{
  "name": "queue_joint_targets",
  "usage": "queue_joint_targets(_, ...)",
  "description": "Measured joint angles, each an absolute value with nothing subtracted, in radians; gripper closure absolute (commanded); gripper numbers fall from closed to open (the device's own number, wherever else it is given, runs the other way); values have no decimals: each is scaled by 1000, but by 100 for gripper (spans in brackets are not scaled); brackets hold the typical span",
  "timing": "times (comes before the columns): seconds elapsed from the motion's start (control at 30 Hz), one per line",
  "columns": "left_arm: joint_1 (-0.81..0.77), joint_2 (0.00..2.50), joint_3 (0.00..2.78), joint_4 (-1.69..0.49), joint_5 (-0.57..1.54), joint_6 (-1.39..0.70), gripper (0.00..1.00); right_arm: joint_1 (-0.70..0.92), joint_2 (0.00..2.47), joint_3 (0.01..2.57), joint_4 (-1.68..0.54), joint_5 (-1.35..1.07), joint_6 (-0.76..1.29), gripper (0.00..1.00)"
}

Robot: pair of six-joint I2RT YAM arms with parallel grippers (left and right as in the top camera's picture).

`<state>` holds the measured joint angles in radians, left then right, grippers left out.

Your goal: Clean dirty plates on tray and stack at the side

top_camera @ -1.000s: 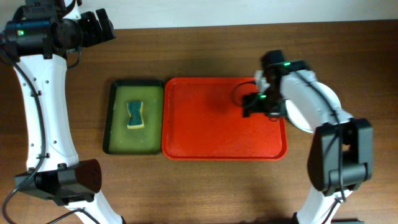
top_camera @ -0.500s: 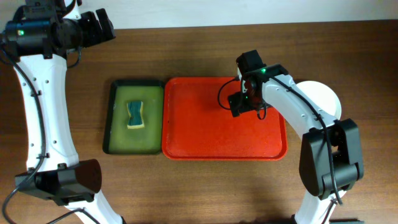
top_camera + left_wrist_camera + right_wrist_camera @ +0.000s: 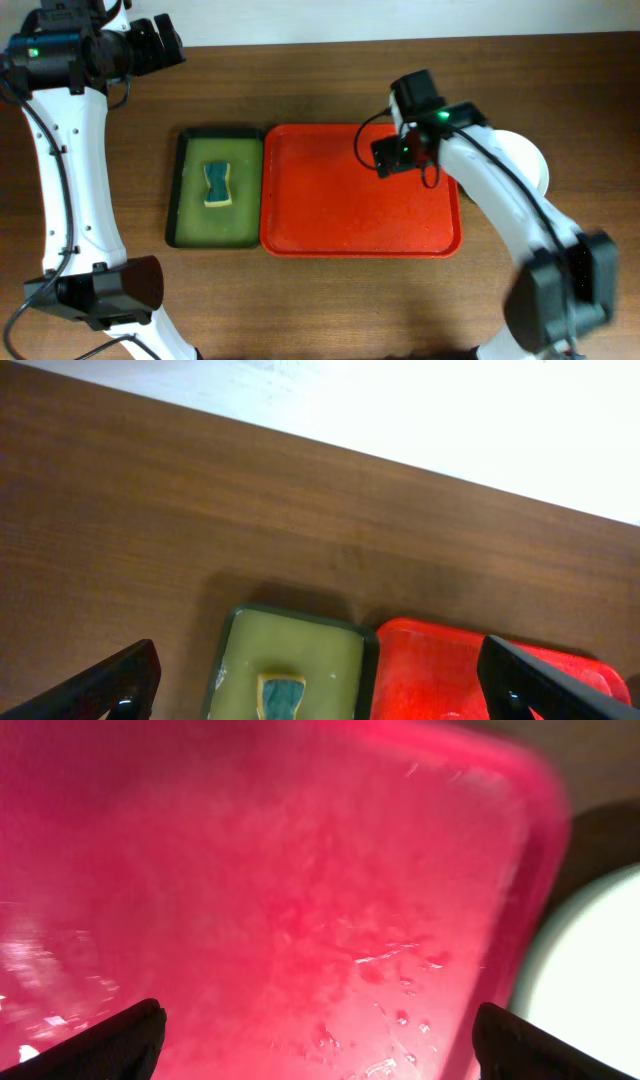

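The red tray [image 3: 340, 225] lies mid-table with no plate on it; its wet surface fills the right wrist view [image 3: 250, 870]. A white plate [image 3: 528, 158] rests on the table just right of the tray, partly hidden by my right arm, and it shows at the right edge of the right wrist view [image 3: 600, 970]. I cannot tell whether other plates lie under it. My right gripper [image 3: 392, 157] hovers over the tray's upper right part, open and empty [image 3: 320, 1045]. My left gripper [image 3: 165, 45] is raised at the far left, open and empty [image 3: 320, 685].
A dark green tray [image 3: 190, 235] with a blue-and-yellow sponge [image 3: 218, 184] sits against the red tray's left side; both show in the left wrist view [image 3: 290, 650]. Bare wooden table [image 3: 330, 300] lies all around.
My right gripper has risen a little over the tray's upper right part. The left arm has not moved.
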<state>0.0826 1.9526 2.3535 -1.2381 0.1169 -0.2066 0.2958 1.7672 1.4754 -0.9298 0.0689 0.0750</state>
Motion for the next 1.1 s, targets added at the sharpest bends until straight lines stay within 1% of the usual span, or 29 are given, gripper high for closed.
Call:
queue_joint_targets(0.03,83,1953,2354,-1237,117,-207,1,296,1694,1475,-929,71,75,1)
queue_joint_targets(0.17,83,1953,2354,-1238,117,-207,1,296,1237,1474,-917,97,65,1)
queue_joint_targets(0.2,83,1953,2354,-1237,117,-207,0,296,1169,1471,-906,106,51,1)
queue_joint_targets(0.27,83,1953,2354,-1237,117,-207,1,295,876,1475,-882,132,10,1)
queue_joint_targets(0.33,83,1953,2354,-1237,117,-207,1,273,635,1481,-889,142,-6,2)
queue_joint_targets(0.37,83,1953,2354,-1240,118,-207,1,263,588,1475,-893,143,-8,1)
queue_joint_targets(0.43,83,1954,2354,-1238,117,-207,1,218,392,1414,-920,149,-12,1)
queue_joint_targets(0.53,83,1955,2354,-1235,117,-207,1,170,153,1230,-916,150,-12,1)
queue_joint_targets(0.57,83,1955,2354,-1237,117,-207,0,159,110,1166,-918,149,-12,1)
queue_joint_targets(0.6,83,1955,2354,-1237,117,-207,1,143,56,1045,-879,149,-12,1)
queue_joint_targets(0.67,83,1955,2354,-1239,117,-207,1,136,20,860,-712,145,-12,2)
queue_joint_targets(0.7,83,1955,2354,-1236,117,-207,1,133,15,786,-600,145,-12,1)
queue_joint_targets(0.77,83,1955,2354,-1238,117,-207,1,112,16,572,-274,130,-14,1)
queue_joint_targets(0.83,83,1955,2354,-1237,118,-207,1,81,15,378,125,96,-16,1)
queue_joint_targets(0.9,83,1955,2354,-1238,117,-207,1,51,14,220,295,49,-15,1)
queue_joint_targets(1.0,83,1955,2354,-1238,117,-207,1,40,14,106,300,9,-16,1)
queue_joint_targets(1.1,83,1955,2354,-1238,117,-207,1,39,14,43,238,-6,-16,1)
